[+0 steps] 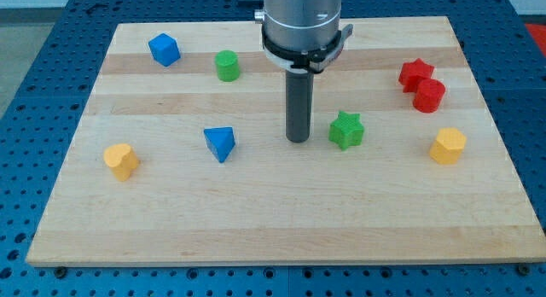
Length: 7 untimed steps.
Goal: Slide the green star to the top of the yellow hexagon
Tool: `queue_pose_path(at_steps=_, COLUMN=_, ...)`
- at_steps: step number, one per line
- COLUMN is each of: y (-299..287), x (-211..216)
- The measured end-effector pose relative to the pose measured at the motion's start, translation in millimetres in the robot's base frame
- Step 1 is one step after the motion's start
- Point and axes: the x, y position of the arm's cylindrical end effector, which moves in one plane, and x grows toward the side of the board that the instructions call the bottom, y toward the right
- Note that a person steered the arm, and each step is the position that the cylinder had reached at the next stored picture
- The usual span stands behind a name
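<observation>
The green star (346, 130) lies on the wooden board, right of centre. The yellow hexagon (448, 146) lies further to the view's right, slightly lower than the star. My tip (298, 140) rests on the board just to the view's left of the green star, with a small gap between them. The rod rises straight up to the grey arm at the view's top.
A red star (415, 73) and a red cylinder (429, 96) touch each other above the yellow hexagon. A green cylinder (227, 66) and a blue cube (164, 49) lie at the upper left. A blue triangle (220, 143) and a yellow heart-like block (121, 160) lie at the left.
</observation>
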Motion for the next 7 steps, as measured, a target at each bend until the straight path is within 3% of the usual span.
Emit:
queue_pose_path(at_steps=3, y=111.8, x=-0.2)
queue_pose_path(at_steps=4, y=125.7, x=0.2)
queue_pose_path(at_steps=5, y=99.6, x=-5.5)
queue_pose_path(at_steps=7, y=101.5, x=-57.7)
